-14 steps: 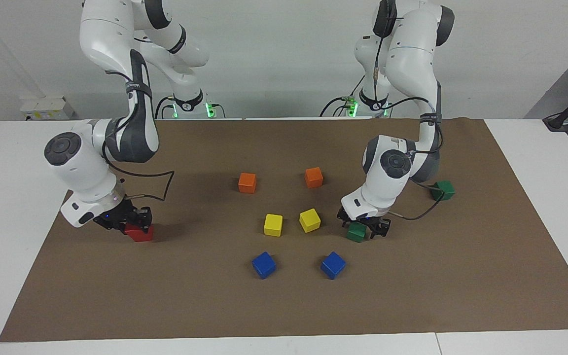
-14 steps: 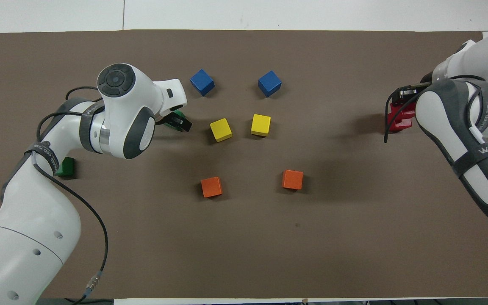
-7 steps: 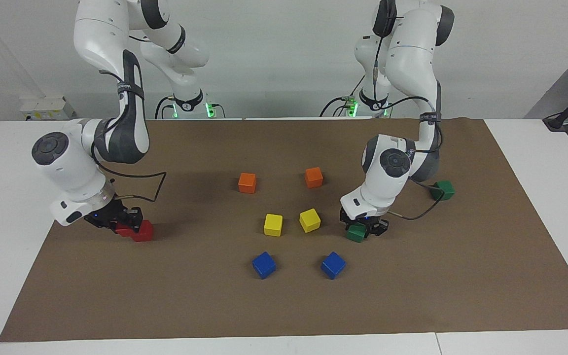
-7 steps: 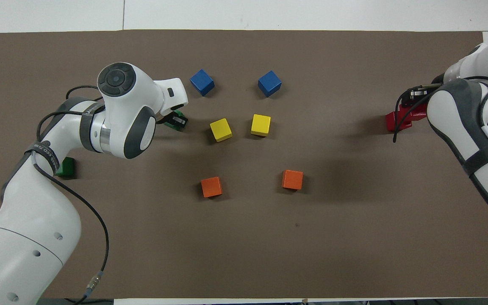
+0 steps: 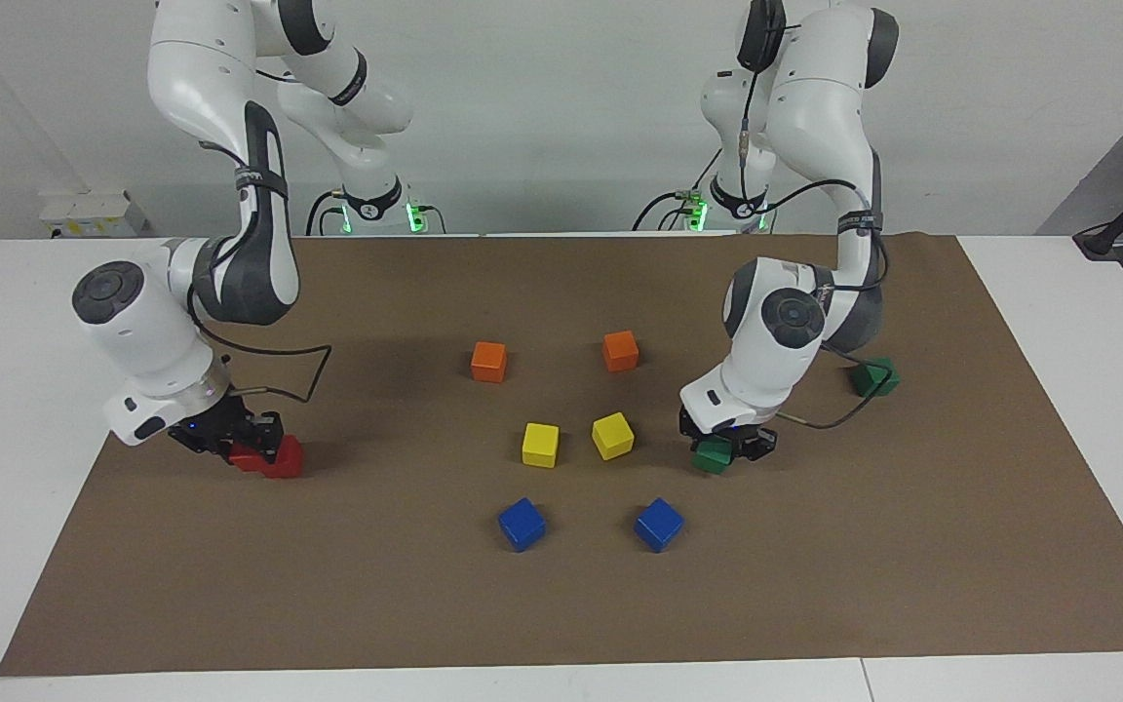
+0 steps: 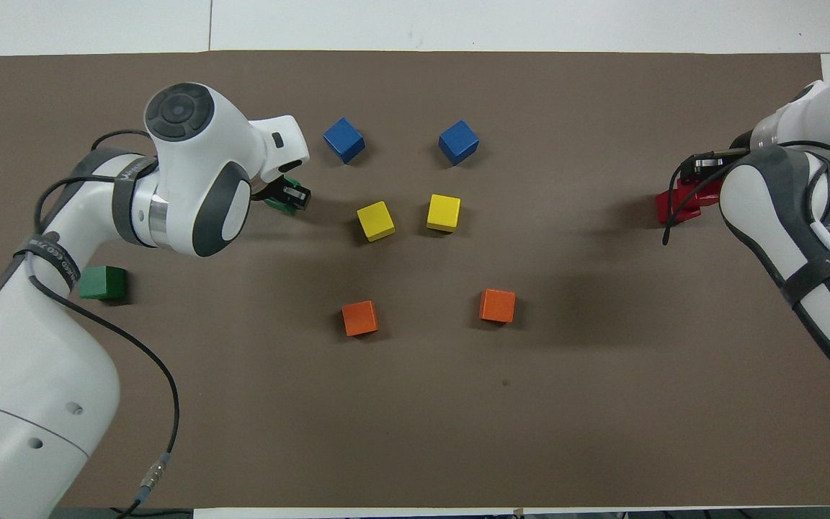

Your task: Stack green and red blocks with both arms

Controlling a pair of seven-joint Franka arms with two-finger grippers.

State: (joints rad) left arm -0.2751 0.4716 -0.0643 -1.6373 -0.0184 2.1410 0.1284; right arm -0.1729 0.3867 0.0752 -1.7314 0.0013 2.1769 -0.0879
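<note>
The left tool (image 6: pixel 287 199) grips a green block (image 6: pixel 282 207) just above the counter (image 6: pixel 415 404); a second green block (image 6: pixel 103 282) lies near its arm. The right tool (image 5: pixel 235 441) holds a red block (image 5: pixel 248 457) touching another red block (image 5: pixel 284 456) on the counter beside it.

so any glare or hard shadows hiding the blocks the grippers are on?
Facing view: even light, no glare; soft shadows on the brown mat; held green block and red blocks readable. Overhead view: left arm's wrist covers most of that green block; right arm hides part of the red ones.
</note>
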